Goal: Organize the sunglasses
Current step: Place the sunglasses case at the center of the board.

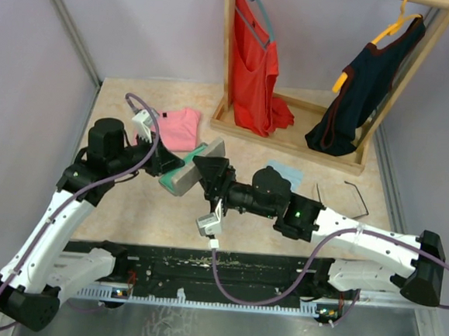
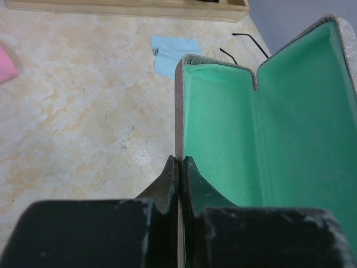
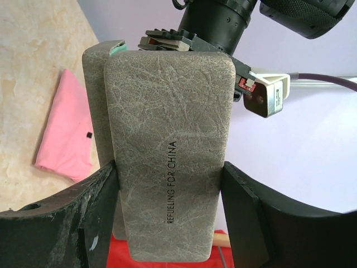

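The grey textured case (image 1: 189,169) with green lining (image 2: 279,128) is held up between both arms, its lid open. My left gripper (image 2: 180,162) is shut on the thin edge of one case wall, one finger inside against the lining and one outside. From the other side, my right gripper (image 3: 170,167) is shut across the width of the case's grey shell (image 3: 167,111), with both fingers pressed on its sides. The sunglasses (image 1: 353,186) lie on the table to the right; only their thin dark arms (image 2: 249,39) show in the left wrist view.
A light blue cloth (image 1: 286,175) lies on the table just beyond the right arm. A folded pink cloth (image 1: 177,127) sits at the back left. A wooden clothes rack (image 1: 289,138) holds a red garment (image 1: 252,69) and a dark one (image 1: 354,100).
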Motion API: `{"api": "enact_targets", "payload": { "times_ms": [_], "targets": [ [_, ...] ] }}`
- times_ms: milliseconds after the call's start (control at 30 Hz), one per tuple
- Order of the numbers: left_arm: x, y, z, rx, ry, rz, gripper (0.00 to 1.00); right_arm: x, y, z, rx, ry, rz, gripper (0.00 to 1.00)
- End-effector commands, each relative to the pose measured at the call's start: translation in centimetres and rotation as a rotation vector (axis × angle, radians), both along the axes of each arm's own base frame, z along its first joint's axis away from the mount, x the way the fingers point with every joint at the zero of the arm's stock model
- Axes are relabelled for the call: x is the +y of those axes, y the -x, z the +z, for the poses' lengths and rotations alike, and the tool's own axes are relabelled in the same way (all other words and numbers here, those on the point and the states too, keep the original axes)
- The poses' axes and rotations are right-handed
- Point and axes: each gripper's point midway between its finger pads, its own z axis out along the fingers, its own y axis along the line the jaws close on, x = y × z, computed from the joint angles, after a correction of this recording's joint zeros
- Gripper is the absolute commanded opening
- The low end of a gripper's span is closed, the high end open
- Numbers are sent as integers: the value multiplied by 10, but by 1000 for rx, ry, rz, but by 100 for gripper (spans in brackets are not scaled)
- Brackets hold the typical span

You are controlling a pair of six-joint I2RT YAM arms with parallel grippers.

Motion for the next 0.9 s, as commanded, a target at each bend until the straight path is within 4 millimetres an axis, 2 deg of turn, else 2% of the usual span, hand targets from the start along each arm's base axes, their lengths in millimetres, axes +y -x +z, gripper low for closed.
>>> {"api": "enact_targets", "payload": {
  "times_ms": [0, 67, 133, 167, 333, 400, 500, 567, 633, 700, 867],
  "targets": [
    [7, -9, 13, -56, -24, 35, 0, -2, 4, 44, 20, -106, 3, 65],
    [9, -11, 13, -59, -31, 46, 0, -2, 5, 43, 34, -104, 5, 74],
    [11, -12, 12, -62, -41, 59, 0, -3, 6, 42, 44, -109, 8, 89],
    [12, -14, 12, -61, -48, 65, 0, -5, 8, 44, 49, -116, 14, 91],
    [21, -24, 9, -68, -85, 132, 0, -12, 12, 50, 63, -156, 22, 94],
    [28, -31, 6, -69, -105, 186, 0, -19, 15, 65, 93, -272, 26, 94],
    [39, -41, -2, -51, -118, 291, 0, -37, 13, 74, 297, -496, -7, 89],
    [41, -46, -11, -45, -110, 351, 0, -51, 5, 67, 561, -632, -73, 86],
    [36, -47, -22, -41, -86, 384, 0, -64, -7, 45, 873, -729, -208, 86],
    [27, -47, -36, -28, -63, 412, 0, -73, -14, 8, 1090, -743, -375, 88],
    [7, -50, -78, -10, -84, 463, 0, -91, -5, -80, 1488, -822, -636, 88]
  ]
}}
